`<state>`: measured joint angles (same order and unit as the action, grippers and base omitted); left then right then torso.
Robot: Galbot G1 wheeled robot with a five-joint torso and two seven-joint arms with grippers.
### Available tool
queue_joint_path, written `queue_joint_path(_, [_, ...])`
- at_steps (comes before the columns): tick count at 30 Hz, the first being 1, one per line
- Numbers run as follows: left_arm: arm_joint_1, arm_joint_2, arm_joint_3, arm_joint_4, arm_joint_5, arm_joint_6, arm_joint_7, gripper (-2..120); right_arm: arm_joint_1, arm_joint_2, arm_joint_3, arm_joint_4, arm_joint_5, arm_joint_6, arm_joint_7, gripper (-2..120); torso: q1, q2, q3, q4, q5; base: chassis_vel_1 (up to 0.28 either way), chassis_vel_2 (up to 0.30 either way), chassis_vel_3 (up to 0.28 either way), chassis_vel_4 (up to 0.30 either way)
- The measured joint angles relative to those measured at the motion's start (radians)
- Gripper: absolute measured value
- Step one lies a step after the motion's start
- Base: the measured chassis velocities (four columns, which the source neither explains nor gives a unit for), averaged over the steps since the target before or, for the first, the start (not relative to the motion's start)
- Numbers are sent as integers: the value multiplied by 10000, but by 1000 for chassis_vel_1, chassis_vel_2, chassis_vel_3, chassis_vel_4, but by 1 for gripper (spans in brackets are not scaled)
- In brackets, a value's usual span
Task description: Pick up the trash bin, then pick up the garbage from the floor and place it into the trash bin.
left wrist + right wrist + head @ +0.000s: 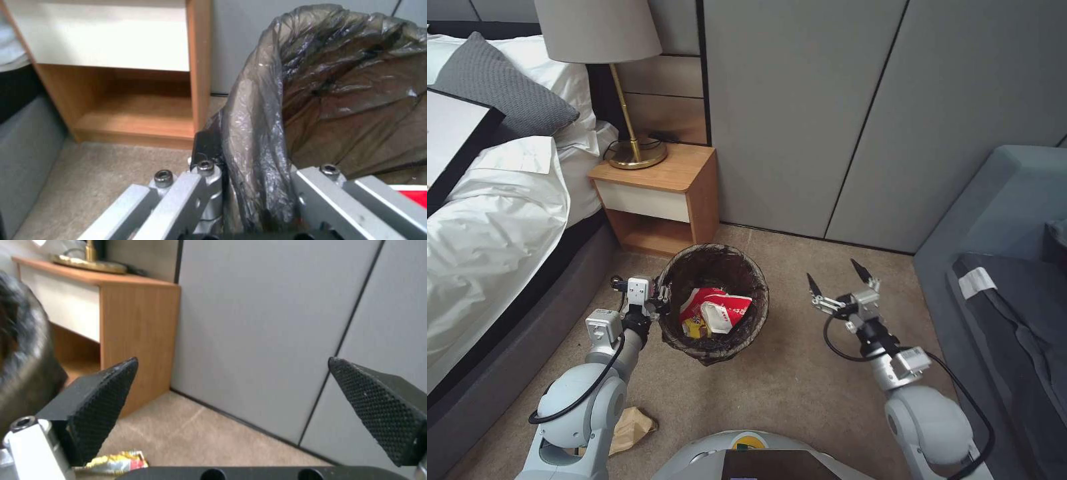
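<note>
My left fingers (249,186) are clamped on the bag-lined rim of the trash bin (714,303), which stands upright, mouth up, before the nightstand (657,193), crumpled packaging (717,310) inside. My right fingers (835,279) spread wide, empty, beside it. A crumpled brown paper bag (630,427) lies on the carpet (787,387) by my left arm.

Soft even light, blurry wrist views

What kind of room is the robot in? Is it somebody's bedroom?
Most likely a bedroom, maybe in a hotel. There is a bed with white sheets and pillows, a wooden nightstand beside it, and a lamp standing on the nightstand.
</note>
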<state>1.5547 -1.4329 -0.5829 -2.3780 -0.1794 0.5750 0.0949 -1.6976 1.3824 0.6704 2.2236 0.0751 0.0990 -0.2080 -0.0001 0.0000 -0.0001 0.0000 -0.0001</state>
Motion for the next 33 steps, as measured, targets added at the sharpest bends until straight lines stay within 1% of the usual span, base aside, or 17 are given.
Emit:
queue_joint_path(5, [31, -8, 21, -3, 42, -26, 8, 7, -495, 249, 282, 39, 129, 325, 1, 100, 0, 0, 1, 0, 0, 68, 64, 54, 53])
queue_joint_path(10, [75, -6, -2, -35, 51, -43, 41, 7, -560, 339, 350, 21, 153, 456, 20, 100, 0, 0, 1, 1, 0, 60, 58, 58, 70])
queue_joint_path(33, [157, -16, -40, -104, 62, -165, 113, 7, -577, 341, 564, 140, 304, 379, 163, 100, 0, 0, 1, 0, 1, 67, 64, 63, 69])
